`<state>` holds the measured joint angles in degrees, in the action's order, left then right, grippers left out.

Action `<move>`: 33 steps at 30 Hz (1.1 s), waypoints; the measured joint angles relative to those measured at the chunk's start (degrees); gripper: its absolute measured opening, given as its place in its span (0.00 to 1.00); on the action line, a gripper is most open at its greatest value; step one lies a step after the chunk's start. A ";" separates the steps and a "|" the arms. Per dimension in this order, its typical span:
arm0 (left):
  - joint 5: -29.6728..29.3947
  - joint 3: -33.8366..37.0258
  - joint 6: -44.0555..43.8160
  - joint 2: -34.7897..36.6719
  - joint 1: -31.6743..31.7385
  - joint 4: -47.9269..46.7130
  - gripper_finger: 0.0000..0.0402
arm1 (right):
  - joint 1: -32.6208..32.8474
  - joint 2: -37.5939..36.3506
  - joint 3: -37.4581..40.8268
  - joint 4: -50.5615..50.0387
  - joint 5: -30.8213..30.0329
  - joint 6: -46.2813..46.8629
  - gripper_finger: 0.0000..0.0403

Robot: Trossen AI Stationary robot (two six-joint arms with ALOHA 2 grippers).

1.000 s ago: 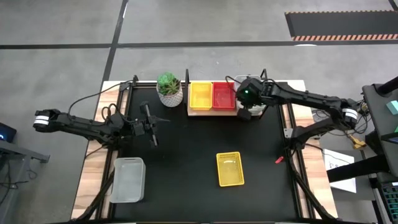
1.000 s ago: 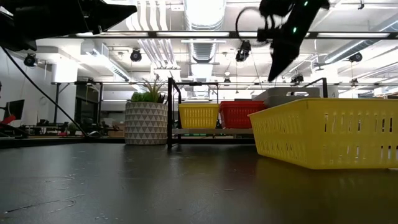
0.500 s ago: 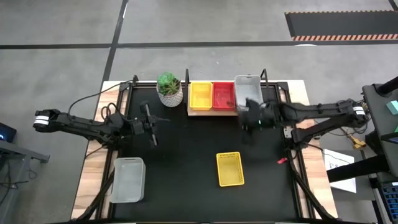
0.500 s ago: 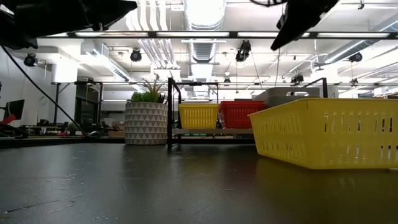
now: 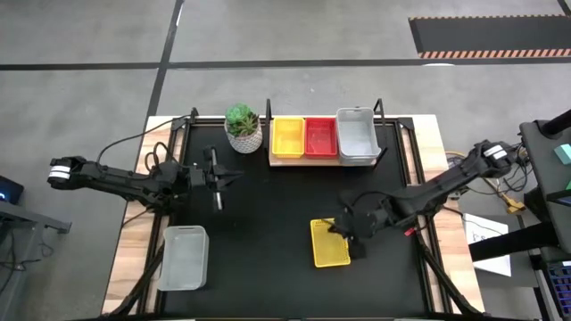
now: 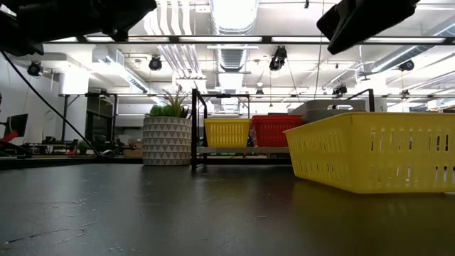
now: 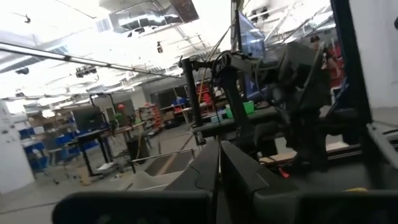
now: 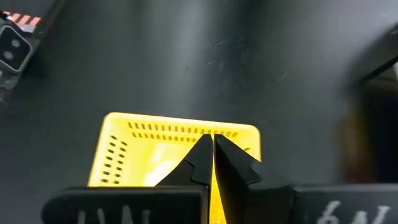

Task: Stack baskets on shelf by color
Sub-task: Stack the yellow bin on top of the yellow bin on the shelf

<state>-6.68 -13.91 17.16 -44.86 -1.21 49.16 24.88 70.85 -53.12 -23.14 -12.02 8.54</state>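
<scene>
With fingers closed and empty, the right gripper (image 5: 343, 226) hovers over the yellow basket (image 5: 329, 242) lying lower centre of the table (image 5: 268, 205), while the left gripper (image 5: 217, 177), fingers closed, waits at middle left.

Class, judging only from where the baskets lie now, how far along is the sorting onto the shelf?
Done: the shelf holds a yellow basket, a red basket and a grey basket side by side. In hand: the right end effector, shut and empty, hovers over the loose yellow basket. Left: that basket and the loose grey basket lie on the tabletop. The left end effector waits, shut.
</scene>
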 joint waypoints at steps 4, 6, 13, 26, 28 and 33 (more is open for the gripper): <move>0.35 -0.09 -0.27 -0.02 0.00 0.92 0.00 | 1.87 3.11 -1.36 -0.06 2.15 9.01 0.02; 0.35 -0.23 0.28 -0.02 0.00 3.78 0.00 | 2.25 4.61 -2.61 -1.97 6.63 13.32 0.04; 0.39 -0.35 1.40 0.02 0.00 13.32 0.00 | 4.44 12.23 -12.74 -17.36 9.38 26.63 0.24; 0.44 0.95 -0.38 -1.61 0.00 12.92 0.00 | 9.30 27.61 -29.01 -32.36 6.56 20.85 0.42; 0.44 1.01 -0.38 -1.43 0.00 12.82 0.00 | 9.25 28.20 -28.85 -30.35 7.15 21.33 0.41; 0.44 1.01 -0.34 -1.30 0.00 12.95 0.00 | 9.47 29.27 -27.99 -26.49 7.77 21.44 0.36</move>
<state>-6.24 -12.91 16.82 -46.16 -1.21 62.11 34.35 100.12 -81.11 -49.63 -4.25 29.98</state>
